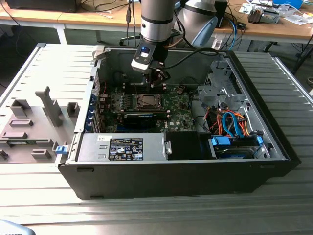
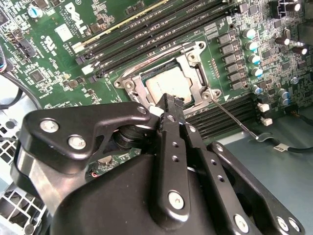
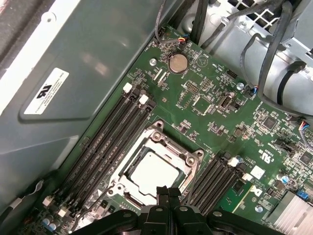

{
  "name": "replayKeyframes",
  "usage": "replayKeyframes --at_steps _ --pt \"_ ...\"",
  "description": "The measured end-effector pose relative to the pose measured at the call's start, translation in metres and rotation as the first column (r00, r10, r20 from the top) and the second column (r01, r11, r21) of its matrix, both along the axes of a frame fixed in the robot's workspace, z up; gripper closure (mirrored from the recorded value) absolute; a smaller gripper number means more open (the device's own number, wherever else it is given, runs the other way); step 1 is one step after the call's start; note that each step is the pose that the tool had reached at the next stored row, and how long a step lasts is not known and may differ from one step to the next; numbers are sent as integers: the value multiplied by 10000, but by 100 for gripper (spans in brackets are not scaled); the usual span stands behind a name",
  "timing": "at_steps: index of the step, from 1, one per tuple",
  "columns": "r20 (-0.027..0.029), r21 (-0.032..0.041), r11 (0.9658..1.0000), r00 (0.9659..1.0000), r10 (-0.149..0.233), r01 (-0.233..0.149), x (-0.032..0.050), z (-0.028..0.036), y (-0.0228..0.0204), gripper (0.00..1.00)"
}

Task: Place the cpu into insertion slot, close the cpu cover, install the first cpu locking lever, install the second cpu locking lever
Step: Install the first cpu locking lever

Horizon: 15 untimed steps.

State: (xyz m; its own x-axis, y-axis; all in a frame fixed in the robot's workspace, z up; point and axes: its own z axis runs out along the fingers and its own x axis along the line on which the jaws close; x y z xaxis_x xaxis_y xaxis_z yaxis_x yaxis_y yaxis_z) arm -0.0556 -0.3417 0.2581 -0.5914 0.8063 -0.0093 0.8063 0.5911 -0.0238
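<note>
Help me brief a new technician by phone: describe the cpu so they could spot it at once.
Look inside the open black computer case at the green circuit board. Between its banks of long black memory slots sits a square silver metal cover frame, just ahead of the gripper. The cpu is the flat pale silvery square in that frame's window, the only plain metal face there.

The arm (image 1: 156,19) hangs straight down, wrist vertical. Its tool (image 3: 168,192) points downward with the two black fingers (image 2: 168,105) pressed together, nothing between them.
</note>
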Motion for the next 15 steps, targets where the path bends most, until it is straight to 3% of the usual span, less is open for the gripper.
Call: replayKeyframes --at_steps 15 --pt "0 0 9995 9995 314 -314 0 0 0 89"
